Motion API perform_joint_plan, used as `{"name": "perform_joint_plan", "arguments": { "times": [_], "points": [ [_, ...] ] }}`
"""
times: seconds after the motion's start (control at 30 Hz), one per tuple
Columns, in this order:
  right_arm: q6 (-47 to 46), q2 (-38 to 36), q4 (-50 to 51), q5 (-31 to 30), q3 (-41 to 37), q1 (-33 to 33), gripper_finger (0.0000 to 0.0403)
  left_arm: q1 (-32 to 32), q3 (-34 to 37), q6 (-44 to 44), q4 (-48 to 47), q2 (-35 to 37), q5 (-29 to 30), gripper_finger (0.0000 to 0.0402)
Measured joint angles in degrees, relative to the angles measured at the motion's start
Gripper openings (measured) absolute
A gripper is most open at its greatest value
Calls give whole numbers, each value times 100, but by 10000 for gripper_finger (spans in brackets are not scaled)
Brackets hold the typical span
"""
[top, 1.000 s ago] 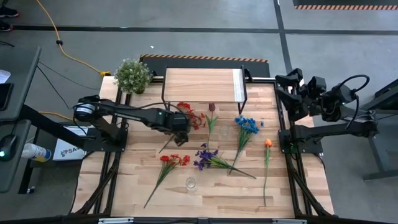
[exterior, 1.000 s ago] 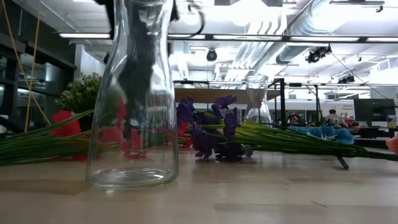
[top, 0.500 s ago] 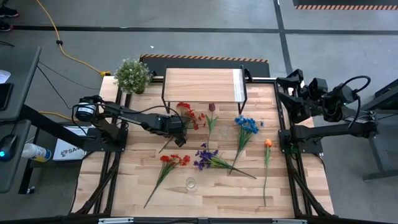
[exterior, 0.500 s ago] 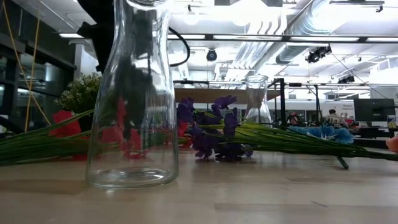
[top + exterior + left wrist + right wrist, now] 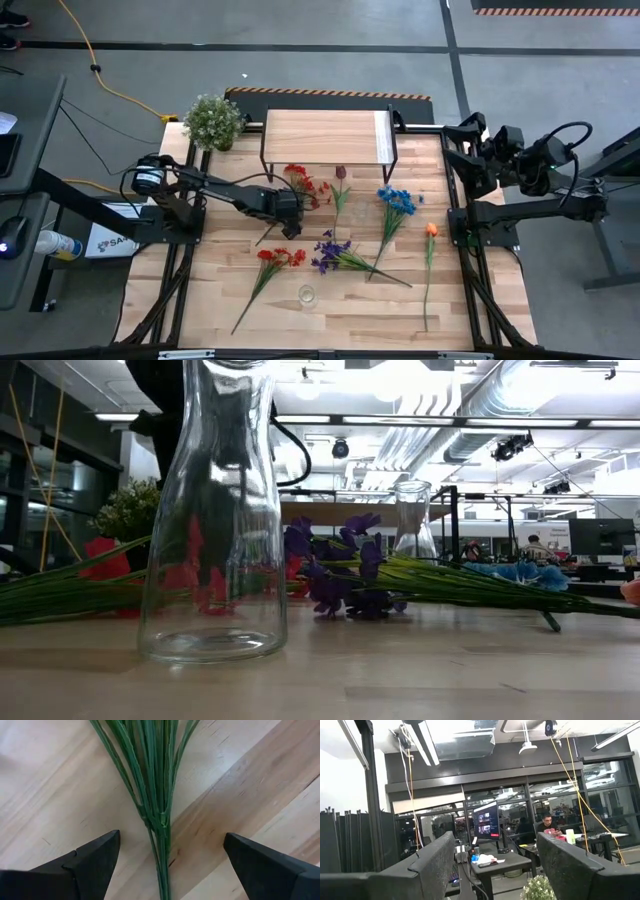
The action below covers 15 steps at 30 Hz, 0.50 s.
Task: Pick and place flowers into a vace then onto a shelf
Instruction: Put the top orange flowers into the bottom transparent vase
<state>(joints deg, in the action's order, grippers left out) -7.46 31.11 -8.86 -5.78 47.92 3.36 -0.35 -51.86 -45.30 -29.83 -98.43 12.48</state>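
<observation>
Your left gripper hangs with jaws apart astride a red flower's stem, just in front of the shelf. The other flowers and a glass vase lie farther out on the plank table. Your right gripper waits open beside the shelf, facing the room.

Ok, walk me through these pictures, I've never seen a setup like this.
Two dark robot arms work at a wooden table. One camera looks straight down, one sits at tabletop height, one rides on each wrist. Artificial flowers lie flat on the table, beside a glass vase, a low shelf and a potted plant. The left gripper is open, its fingers either side of a green stem bundle, holding nothing yet. The right gripper waits off the table's edge, open and empty.
</observation>
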Motion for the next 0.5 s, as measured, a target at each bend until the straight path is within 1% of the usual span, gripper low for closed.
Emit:
{"name": "perform_joint_plan", "arguments": {
  "times": [0.33, 0.4, 0.5],
  "points": [
    [-163, 0, 4, 18, 0, -2, 271, 3, 2, 2, 47, -99, -136, 396],
    [-168, 0, 4, 16, 0, -2, 271, 3, 2, -6, 37, -99, -170, 388],
    [-170, 0, 4, 18, 0, -2, 271, 1, 1, -110, -8, -108, -181, 360]
  ]
}}
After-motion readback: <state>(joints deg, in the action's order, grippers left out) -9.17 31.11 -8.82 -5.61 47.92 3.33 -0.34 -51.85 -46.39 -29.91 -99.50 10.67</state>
